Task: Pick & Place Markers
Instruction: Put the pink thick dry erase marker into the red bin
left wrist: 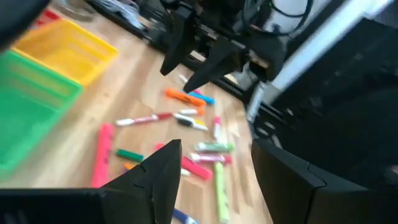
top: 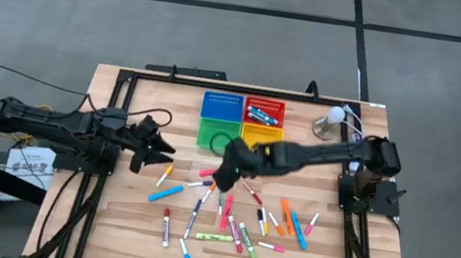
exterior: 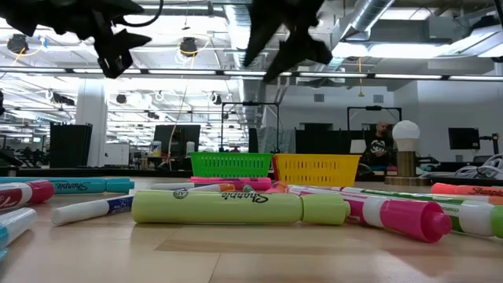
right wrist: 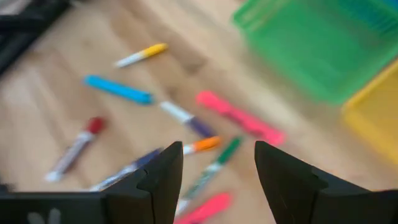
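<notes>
From what I see, barely begun: nearly all markers lie strewn on the table at lower centre, a few in the red tray, while both my right hand and left hand hover empty, fingers apart.

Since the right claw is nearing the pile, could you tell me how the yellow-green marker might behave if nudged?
The yellow-green marker lies on its side with a round barrel, so it would probably roll. It looks stiff, likely light. Its smooth plastic may slip in the claw.
</notes>
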